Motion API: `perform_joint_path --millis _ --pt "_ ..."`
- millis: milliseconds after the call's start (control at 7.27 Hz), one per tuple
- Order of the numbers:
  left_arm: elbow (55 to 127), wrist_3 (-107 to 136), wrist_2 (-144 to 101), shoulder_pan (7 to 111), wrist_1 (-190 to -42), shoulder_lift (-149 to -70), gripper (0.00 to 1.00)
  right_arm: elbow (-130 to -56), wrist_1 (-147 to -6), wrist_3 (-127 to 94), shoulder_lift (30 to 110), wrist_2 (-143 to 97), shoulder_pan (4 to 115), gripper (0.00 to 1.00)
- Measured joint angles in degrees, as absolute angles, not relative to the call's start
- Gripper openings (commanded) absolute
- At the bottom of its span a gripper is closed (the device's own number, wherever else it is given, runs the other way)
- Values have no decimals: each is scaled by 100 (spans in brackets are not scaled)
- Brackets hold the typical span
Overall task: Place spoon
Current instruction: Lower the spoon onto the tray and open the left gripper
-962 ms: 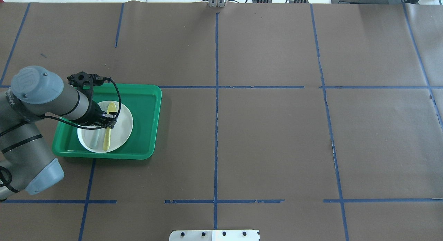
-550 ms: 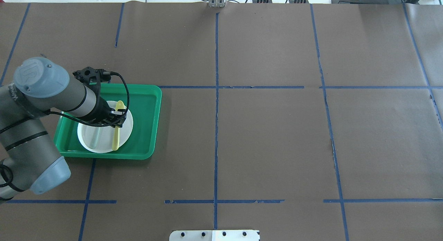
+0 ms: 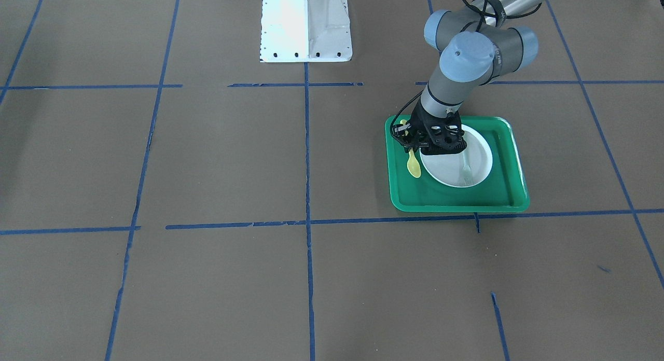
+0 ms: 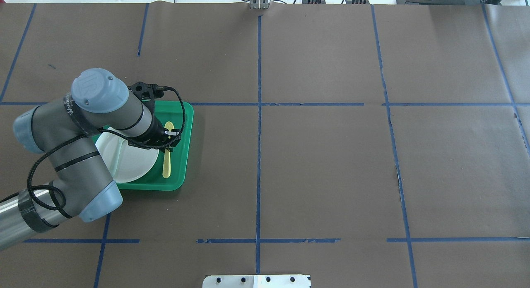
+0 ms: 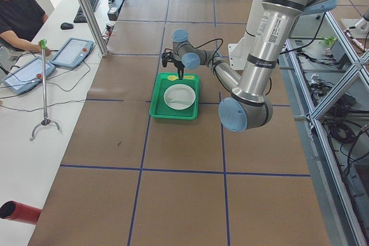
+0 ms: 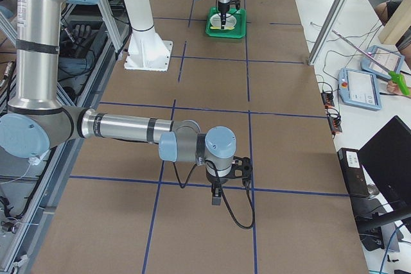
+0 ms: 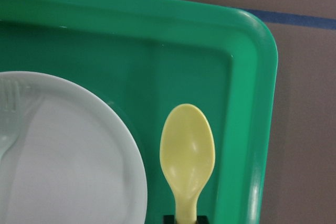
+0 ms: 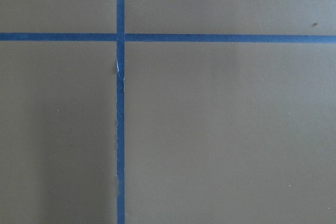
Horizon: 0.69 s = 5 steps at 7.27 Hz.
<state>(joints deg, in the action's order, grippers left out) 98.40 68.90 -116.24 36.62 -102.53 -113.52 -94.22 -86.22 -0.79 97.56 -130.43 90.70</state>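
My left gripper (image 4: 167, 142) is shut on the handle of the pale-yellow spoon (image 4: 167, 166). It holds the spoon over the bare floor of the green tray (image 4: 184, 114), just right of the white plate (image 4: 132, 164). In the left wrist view the spoon's bowl (image 7: 187, 153) lies beside the plate's rim (image 7: 134, 156), apart from it. In the front view the spoon (image 3: 413, 167) hangs at the tray's left side under the gripper (image 3: 410, 141). My right gripper (image 6: 216, 198) shows only in the exterior right view, over bare table; I cannot tell whether it is open.
A grey-translucent fork (image 3: 465, 170) lies on the plate (image 3: 446, 169); its tines show in the left wrist view (image 7: 7, 109). The tray's raised rim (image 7: 262, 93) is close to the spoon's right. Brown paper with blue tape lines (image 8: 121, 103) covers the table.
My left gripper has carried the spoon to the right, from over the plate to over the tray floor beside it. The arm's wrist has moved right, over the tray's left part.
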Motion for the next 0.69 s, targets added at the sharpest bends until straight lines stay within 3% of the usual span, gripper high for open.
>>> perform_joint_path --millis 412,550,688 --pt "9564 6893 -11611 3584 -10575 -11382 10 -9422 -8622 -77 9756 -13043 9070 100" --pt "9551 6865 -11611 3581 -10599 -11363 48 -9422 -8622 -75 9756 -13043 9070 100" --pt "9548 6841 -11610 3578 -10610 -11344 99 -9422 -8622 -77 9756 -13043 9070 100"
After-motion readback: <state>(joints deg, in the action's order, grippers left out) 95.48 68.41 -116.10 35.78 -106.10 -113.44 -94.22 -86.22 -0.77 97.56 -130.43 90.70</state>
